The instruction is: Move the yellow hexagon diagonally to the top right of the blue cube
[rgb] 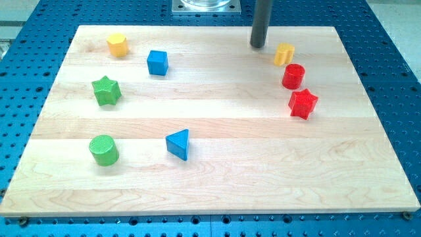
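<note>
Right now you see my tip [257, 46], a bare rod holding nothing, near the view's top, far right of the hexagon [117, 45] and blue cube [157, 62].

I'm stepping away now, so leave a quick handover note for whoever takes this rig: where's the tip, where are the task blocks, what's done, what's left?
My tip rests near the board's top edge, just left of the other yellow block, touching nothing.
The yellow hexagon sits at the view's top left, up and left of the blue cube.
Done: nothing visible; the hexagon is on the wrong side of the cube.
Left: bring the tip across and push the hexagon to the cube's top right.
</note>
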`<action>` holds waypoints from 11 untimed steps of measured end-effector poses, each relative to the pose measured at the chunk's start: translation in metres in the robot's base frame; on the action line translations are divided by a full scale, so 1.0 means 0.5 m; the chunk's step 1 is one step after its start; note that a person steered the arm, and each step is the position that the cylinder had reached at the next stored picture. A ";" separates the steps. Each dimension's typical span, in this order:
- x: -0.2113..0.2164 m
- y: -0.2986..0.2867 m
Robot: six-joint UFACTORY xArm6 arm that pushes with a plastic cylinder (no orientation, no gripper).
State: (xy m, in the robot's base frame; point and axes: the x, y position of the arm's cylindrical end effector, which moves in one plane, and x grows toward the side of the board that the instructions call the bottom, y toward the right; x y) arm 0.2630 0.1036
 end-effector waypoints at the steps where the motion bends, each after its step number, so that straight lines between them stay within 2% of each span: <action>1: 0.034 0.107; 2: 0.019 0.088; 3: -0.034 -0.133; 4: -0.122 -0.392; 5: -0.134 -0.633; 6: -0.061 -0.805; 8: -0.033 -0.493; 9: -0.019 -0.592; 10: 0.047 -0.518; 11: 0.029 -0.350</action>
